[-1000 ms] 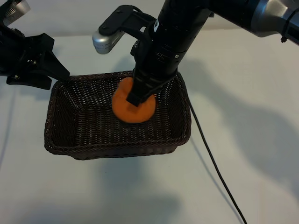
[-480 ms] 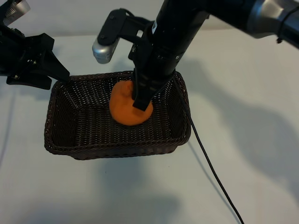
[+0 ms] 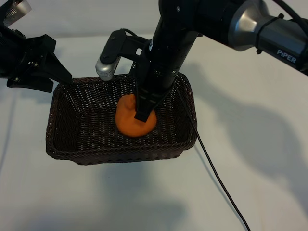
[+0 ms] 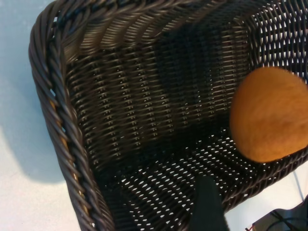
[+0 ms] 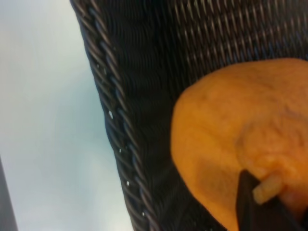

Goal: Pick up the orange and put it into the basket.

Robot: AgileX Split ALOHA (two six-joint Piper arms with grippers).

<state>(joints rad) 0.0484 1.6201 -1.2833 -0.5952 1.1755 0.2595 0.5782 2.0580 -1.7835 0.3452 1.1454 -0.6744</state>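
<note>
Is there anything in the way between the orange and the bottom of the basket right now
Nothing visible. The right gripper holds the bright orange dimpled fruit by its stem end, low inside the dark brown woven wicker basket, with only bare weave around it.

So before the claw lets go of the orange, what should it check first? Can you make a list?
1. Orange is over the inside of the basket, not the rim: ok.
2. Right claw is shut on the orange, by its knobby stem end: ok.
3. Orange is resting on the basket floor: cannot tell; it looks low inside, but contact isn't visible.
4. Landing spot in the basket is free of other things: ok.
5. Left claw is out of the way, parked open at the basket's far left corner: ok.
6. Black cable from the right arm stays clear of the drop: ok, it hangs across the basket's right rim.
</note>
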